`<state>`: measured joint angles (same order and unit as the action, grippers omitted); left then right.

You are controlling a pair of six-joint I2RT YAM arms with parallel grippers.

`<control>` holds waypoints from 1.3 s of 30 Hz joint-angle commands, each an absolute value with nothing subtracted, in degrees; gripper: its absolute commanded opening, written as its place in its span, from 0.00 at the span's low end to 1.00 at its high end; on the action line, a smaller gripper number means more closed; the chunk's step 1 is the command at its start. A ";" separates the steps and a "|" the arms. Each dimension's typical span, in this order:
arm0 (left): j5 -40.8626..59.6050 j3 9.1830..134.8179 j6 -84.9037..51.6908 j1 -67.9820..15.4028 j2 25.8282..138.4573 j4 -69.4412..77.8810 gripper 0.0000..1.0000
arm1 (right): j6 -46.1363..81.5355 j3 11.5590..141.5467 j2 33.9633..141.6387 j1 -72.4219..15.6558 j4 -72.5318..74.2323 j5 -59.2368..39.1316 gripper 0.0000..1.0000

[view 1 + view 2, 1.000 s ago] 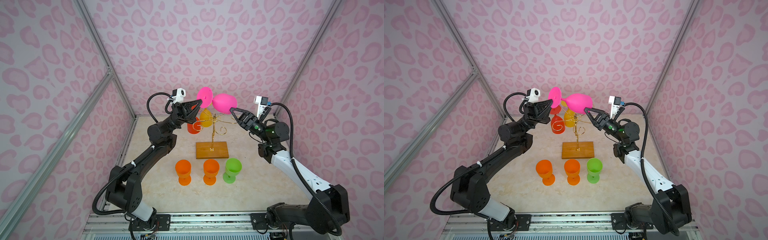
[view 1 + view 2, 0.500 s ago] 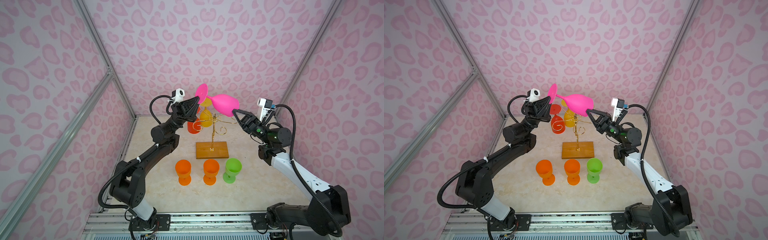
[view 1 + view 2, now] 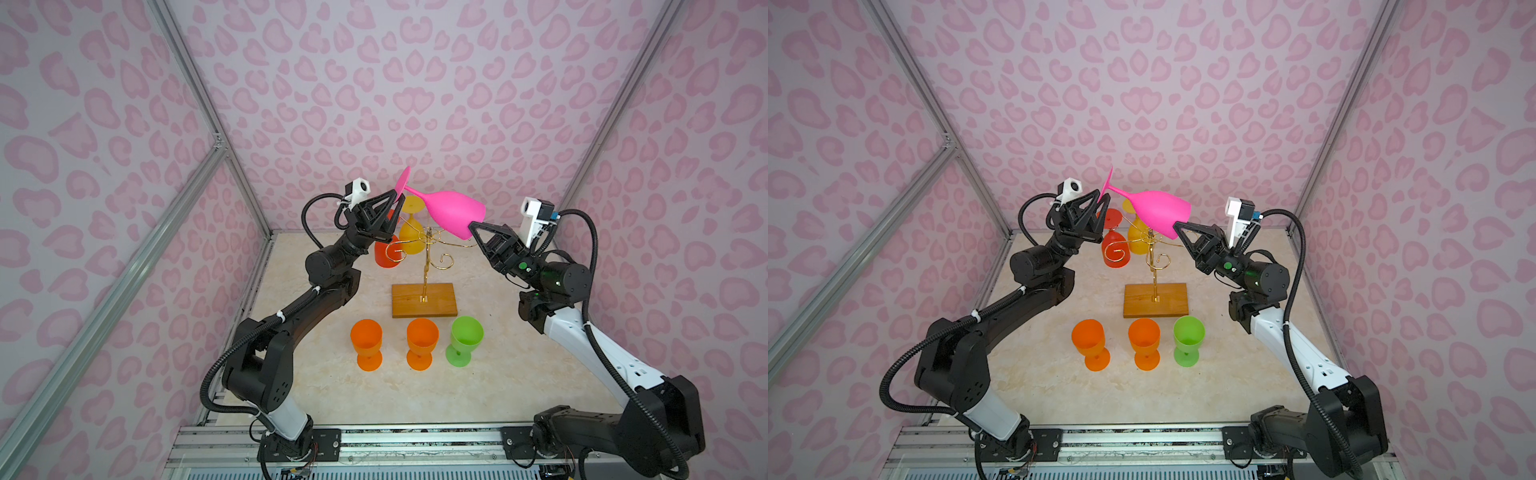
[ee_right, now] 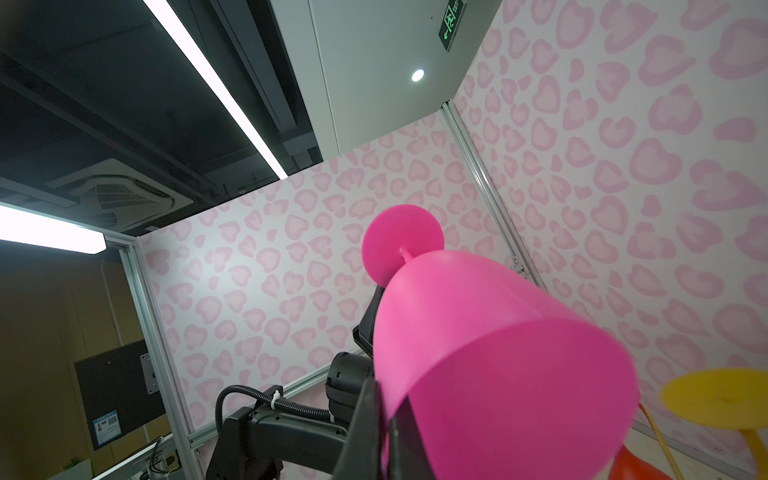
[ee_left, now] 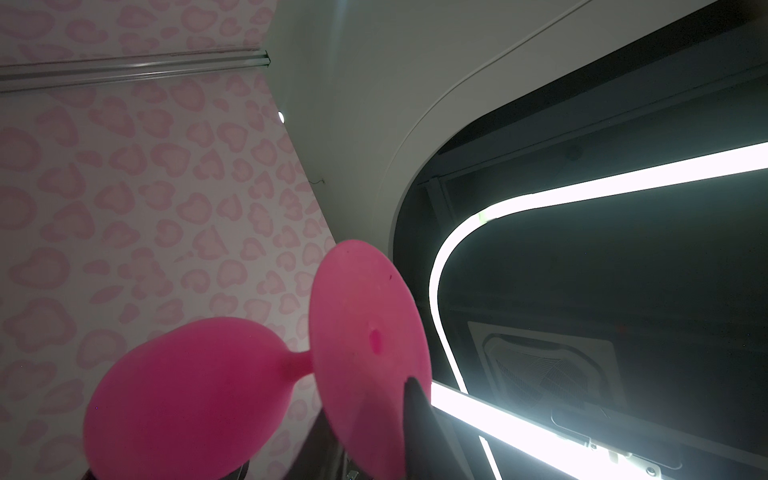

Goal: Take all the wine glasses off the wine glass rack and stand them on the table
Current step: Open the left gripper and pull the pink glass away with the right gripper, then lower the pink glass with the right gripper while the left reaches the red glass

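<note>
Hold firm with right gripper point(image 3: 472, 227), pinched shut on rim of wine glass point(image 3: 451, 210), lying sideways above wine glass rack point(image 3: 424, 300). Draw left gripper point(image 3: 397, 198) clear of foot; it is slightly open; cannot tell whether opening.

Desk point(image 3: 519, 374): cream, marble-patterned top.
Middle: wine glass rack point(image 3: 424, 300), standing on its brown wooden base.
Front row: left orange glass point(image 3: 366, 344), middle orange glass point(image 3: 422, 343), green glass point(image 3: 465, 340); all upright, side by side, near the base.
</note>
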<state>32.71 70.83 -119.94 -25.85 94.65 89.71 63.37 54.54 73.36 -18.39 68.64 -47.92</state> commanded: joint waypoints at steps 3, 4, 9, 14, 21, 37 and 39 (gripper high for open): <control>37.61 70.49 -121.99 -26.20 94.79 91.41 0.35 | 59.79 55.53 71.54 -17.86 62.01 -46.61 0.00; 37.70 70.41 -121.84 -26.21 94.75 91.41 0.35 | 58.78 55.87 70.82 -17.66 60.03 -46.29 0.00; 39.19 70.13 -120.50 -26.20 94.66 91.41 0.47 | 51.53 57.35 66.09 -16.13 47.13 -43.48 0.00; 41.79 70.47 -117.85 -26.24 94.50 91.10 0.52 | 39.18 62.60 60.68 -14.61 22.97 -37.87 0.00; 45.43 71.60 -112.59 -26.19 93.84 87.82 0.57 | 28.19 70.83 56.89 -11.59 -4.85 -28.36 0.00; 48.62 74.02 -66.18 -25.62 77.08 34.25 0.63 | 18.77 75.39 64.56 -6.77 -35.89 -19.60 0.00; 47.11 74.62 -61.46 -25.29 75.35 27.94 0.63 | 18.38 74.55 65.92 -6.77 -36.91 -19.40 0.00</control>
